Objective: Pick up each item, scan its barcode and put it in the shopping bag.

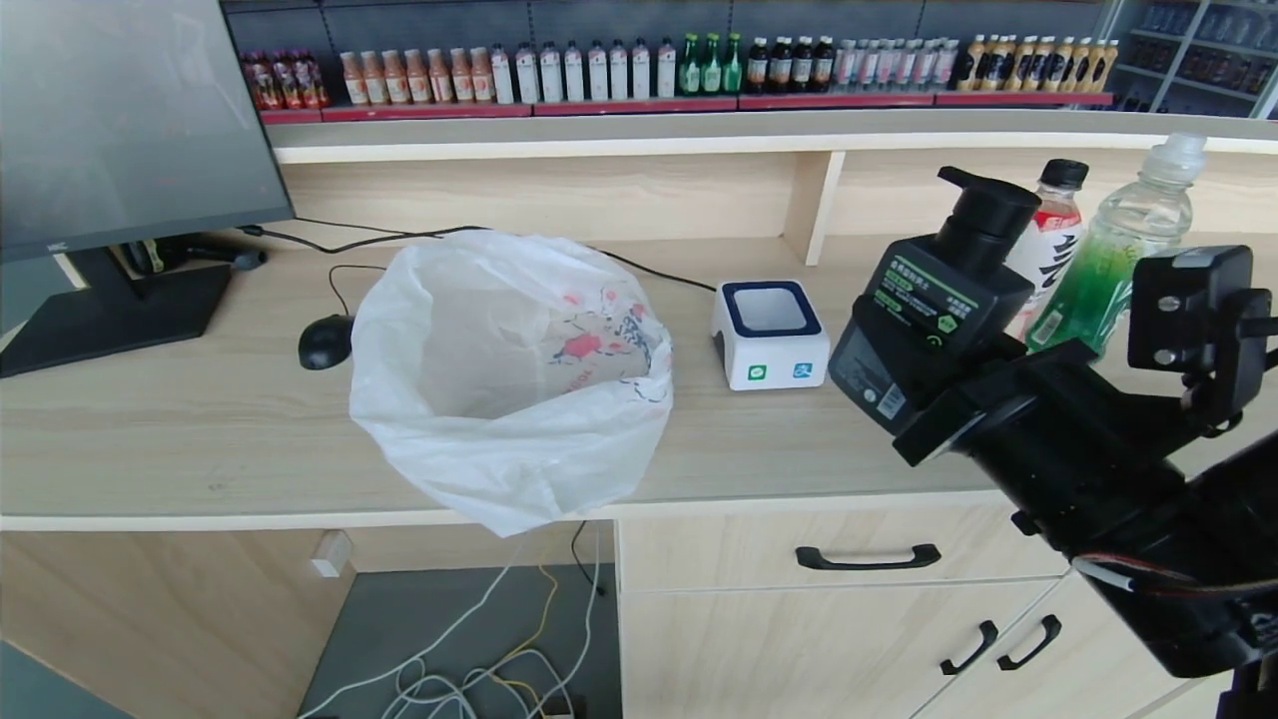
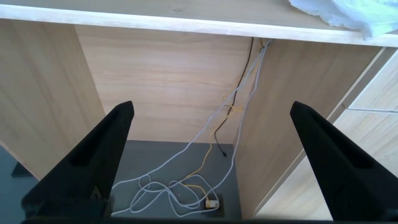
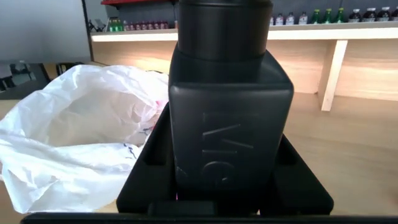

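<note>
Head view: one bag [image 1: 509, 399], one scanner [image 1: 769, 335], three bottles [image 1: 934, 320] [image 1: 1050, 240] [image 1: 1113, 255].

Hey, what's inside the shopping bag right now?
The shopping bag stands open; its inner wall shows only white plastic, no item. Its bottom is hidden behind the near rim, so I cannot tell what lies there.

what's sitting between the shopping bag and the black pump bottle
The white barcode scanner stands on the counter between the shopping bag and the black pump bottle, apart from both. The head view shows this.
</note>
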Robot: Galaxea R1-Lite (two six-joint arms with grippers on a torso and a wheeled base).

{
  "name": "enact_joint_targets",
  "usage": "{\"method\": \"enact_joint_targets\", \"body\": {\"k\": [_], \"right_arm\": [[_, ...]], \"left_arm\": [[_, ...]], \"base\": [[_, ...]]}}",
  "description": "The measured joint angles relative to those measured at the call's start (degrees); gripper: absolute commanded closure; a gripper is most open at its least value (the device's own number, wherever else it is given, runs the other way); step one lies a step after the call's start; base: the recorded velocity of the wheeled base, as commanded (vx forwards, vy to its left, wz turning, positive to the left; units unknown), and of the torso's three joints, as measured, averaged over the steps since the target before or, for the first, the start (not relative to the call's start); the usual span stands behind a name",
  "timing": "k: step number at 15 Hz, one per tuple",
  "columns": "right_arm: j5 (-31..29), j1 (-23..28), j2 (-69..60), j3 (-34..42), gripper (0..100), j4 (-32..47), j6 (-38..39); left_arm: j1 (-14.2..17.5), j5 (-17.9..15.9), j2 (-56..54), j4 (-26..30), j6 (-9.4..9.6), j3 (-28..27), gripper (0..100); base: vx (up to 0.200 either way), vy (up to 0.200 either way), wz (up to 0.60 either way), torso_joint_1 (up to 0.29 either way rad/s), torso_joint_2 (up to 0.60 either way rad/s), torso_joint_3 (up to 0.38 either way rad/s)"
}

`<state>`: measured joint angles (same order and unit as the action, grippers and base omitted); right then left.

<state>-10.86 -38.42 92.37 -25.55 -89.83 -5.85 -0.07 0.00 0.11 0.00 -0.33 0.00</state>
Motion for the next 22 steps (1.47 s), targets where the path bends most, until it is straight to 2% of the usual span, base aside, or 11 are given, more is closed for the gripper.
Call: {"method": "enact_joint_targets", "body": {"k": [4,8,13,15,18,22], "right_arm": [[4.5,1.1,5.3,-7.0,100,0.0,-2.3],[6.7,3.2,12.5,-18.3,100,-0.2,-5.1],[13.4,4.7,18.2,-21.9,100,-0.1,-9.8],[19.1,6.8,19.5,-22.8,100,0.0,-11.7],[22.2,9.9,20.7,-28.0,100,4.5,-13.0],[29.4,13.3,23.3,-41.6,100,12.1,-15.6]], "left_arm": [[0.0,0.0,0.0,0.0,0.01,0.0,0],[0.0,0.0,0.0,0.0,0.01,0.0,0],[0.0,0.0,0.0,0.0,0.01,0.0,0],[0.0,0.0,0.0,0.0,0.01,0.0,0],[0.0,0.0,0.0,0.0,0.01,0.0,0],[0.0,0.0,0.0,0.0,0.01,0.0,0]], "base": [[0.0,0.0,0.0,0.0,0.0,0.0],[0.0,0.0,0.0,0.0,0.0,0.0],[0.0,0.0,0.0,0.0,0.0,0.0],[0.0,0.0,0.0,0.0,0.0,0.0],[0.0,0.0,0.0,0.0,0.0,0.0],[0.0,0.0,0.0,0.0,0.0,0.0]]}}
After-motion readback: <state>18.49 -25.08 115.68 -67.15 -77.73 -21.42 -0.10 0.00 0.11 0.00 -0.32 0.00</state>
